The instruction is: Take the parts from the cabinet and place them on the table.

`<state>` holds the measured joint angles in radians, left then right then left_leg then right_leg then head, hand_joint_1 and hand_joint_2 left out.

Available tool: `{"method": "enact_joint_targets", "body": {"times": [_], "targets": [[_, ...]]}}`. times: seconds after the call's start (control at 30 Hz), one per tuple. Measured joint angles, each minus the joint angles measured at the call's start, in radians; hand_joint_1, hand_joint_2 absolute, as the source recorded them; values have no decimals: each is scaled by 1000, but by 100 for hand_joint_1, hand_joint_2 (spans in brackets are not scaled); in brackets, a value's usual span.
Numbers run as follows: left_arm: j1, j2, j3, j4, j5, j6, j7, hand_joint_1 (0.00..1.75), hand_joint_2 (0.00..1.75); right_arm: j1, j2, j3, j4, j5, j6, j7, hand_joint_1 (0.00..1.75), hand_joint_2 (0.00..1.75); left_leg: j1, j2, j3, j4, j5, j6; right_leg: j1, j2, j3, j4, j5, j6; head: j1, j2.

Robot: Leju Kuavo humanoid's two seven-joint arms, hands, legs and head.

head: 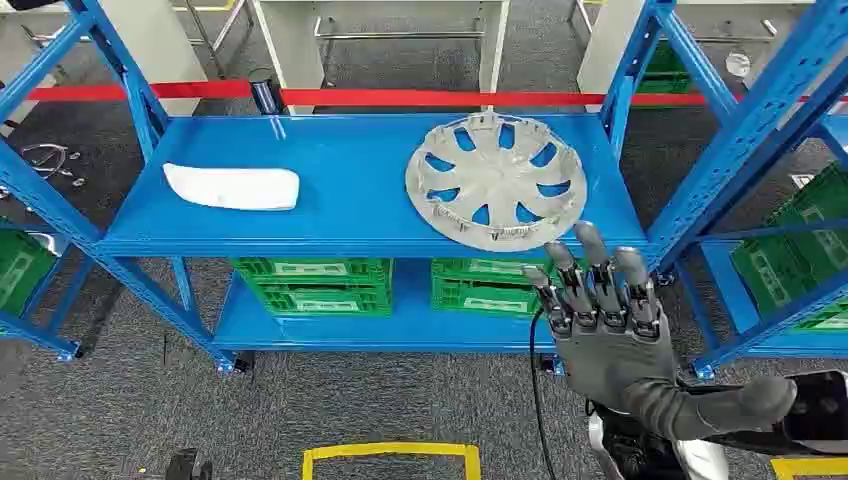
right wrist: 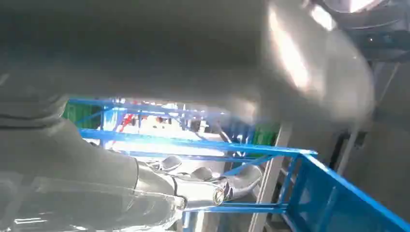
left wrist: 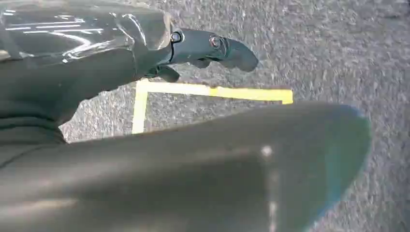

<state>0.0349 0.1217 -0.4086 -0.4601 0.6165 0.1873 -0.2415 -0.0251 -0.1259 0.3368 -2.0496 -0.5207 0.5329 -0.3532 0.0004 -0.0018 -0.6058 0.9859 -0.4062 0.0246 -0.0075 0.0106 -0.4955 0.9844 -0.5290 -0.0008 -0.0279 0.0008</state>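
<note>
Grey carpet runs under a blue metal rack (head: 370,235) that stands before me, its top shelf open from above and reaching to the front lip. On that shelf a silver wheel cover (head: 496,180) lies flat toward the right post, its near rim just at the shelf's front edge. Well apart from the wheel cover, toward the other end of the shelf, lies a white curved part (head: 232,187), with bare blue shelf between them. Below the wheel cover, on the lower shelf, sit green crates (head: 312,284); I cannot tell what is in them. More green crates (head: 800,250) sit on the neighbouring rack beyond the right post. Behind the rack a red barrier strip (head: 420,98) crosses.

My right hand (head: 600,320) is raised just in front of the wheel cover's near rim, fingers (head: 590,245) spread upward and apart, holding nothing. My left hand (left wrist: 145,53) hangs over the carpet by a yellow floor line (left wrist: 212,91); whether its fingers are wide or closed I cannot tell.
</note>
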Motion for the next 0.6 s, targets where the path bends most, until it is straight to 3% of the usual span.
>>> {"method": "enact_joint_targets", "body": {"times": [0.03, 0.07, 0.13, 0.17, 0.2, 0.23, 0.3, 0.33, 0.4, 0.43, 0.47, 0.53, 0.57, 0.6], "targets": [[0, -2, 0, 0, 0, -1, 0, 0, 0, -1, -1, 0, 0, 0, 0, 0, 0, 175, 2, 0, 11, -13, 2, 2, -2, -3, -8, 20, -6, 0, 3, 0], [-2, -2, 0, 0, 0, -2, 0, 0, 0, -5, -1, 0, 0, 0, 0, 0, 0, 175, 2, 1, 17, -17, 0, 8, -2, -3, -42, 81, -29, -3, 3, 0], [-5, -3, 1, 0, 0, -2, 0, 0, 0, -5, -1, 0, 0, -1, 0, 0, 0, 175, 1, 0, 19, -17, -6, 13, -4, -3, -148, 255, -87, -7, 3, 0], [-5, -4, 1, 0, -1, -3, 0, 0, 0, -5, -1, 0, 1, -2, 1, 1, 0, 175, 1, 0, 20, -16, -8, 14, -5, -3, -190, 317, -97, -3, 3, 0], [-5, -5, 1, 1, -1, -5, 0, 0, 0, -5, -1, 0, 3, -3, 2, 2, 0, 175, 1, -1, 23, -15, -11, 13, -5, -3, -211, 331, -87, 5, 3, 0], [-5, -6, 2, 2, -1, -5, 1, 0, 0, -5, -1, 0, 3, -5, 3, 3, 0, 175, 1, -3, 27, -15, -15, 12, -8, -3, -205, 295, -58, 17, 3, 0], [-6, -9, 2, 2, -1, -7, 1, 0, 0, -7, -1, 0, 3, -6, 5, 3, 0, 175, 4, -6, 38, -9, -25, 4, -14, -5, -133, 119, 33, 42, 3, 0], [-6, -10, 3, 2, -2, -8, 1, 0, 0, -9, -1, 0, 3, -6, 6, 3, 0, 175, 3, -7, 39, -1, -33, -2, -17, -9, -94, 27, 68, 45, 3, 0], [-7, -10, 8, 3, -4, -10, 0, 0, 0, -11, -1, 1, 5, -8, 9, 4, 0, 175, -6, -9, 37, 9, -46, -15, -12, -7, -87, 25, 70, 10, 1, 0], [-8, -11, 9, 4, -5, -10, 0, 0, 0, -11, -1, 1, 5, -9, 9, 4, 0, 175, -4, -8, 37, 8, -46, -16, -9, -7, -87, 25, 70, 1, 1, 0], [-8, -11, 10, 4, -5, -10, 0, 0, 0, -11, -2, 1, 5, -9, 9, 4, 0, 175, -1, -7, 39, 8, -46, -19, -6, -6, -87, 25, 69, -6, 2, 0], [-8, -10, 12, 5, -5, -11, 0, 0, 0, -12, -1, 2, 5, -9, 10, 4, 0, 175, 4, -6, 30, 24, -59, -31, -15, -5, -82, 21, 72, -15, 2, 0], [-9, -11, 13, 5, -4, -11, 0, 0, 0, -12, -1, 2, 5, -11, 11, 5, 0, 175, 5, -5, 13, 66, -86, -36, -16, -6, -79, 21, 70, -20, 0, 0], [-10, -11, 16, 5, -2, -16, -1, 0, 0, -12, -1, 1, 5, -16, 14, 8, 0, 175, 7, -4, -25, 147, -128, -41, -15, -6, -79, 21, 69, -21, 1, 0]]}}
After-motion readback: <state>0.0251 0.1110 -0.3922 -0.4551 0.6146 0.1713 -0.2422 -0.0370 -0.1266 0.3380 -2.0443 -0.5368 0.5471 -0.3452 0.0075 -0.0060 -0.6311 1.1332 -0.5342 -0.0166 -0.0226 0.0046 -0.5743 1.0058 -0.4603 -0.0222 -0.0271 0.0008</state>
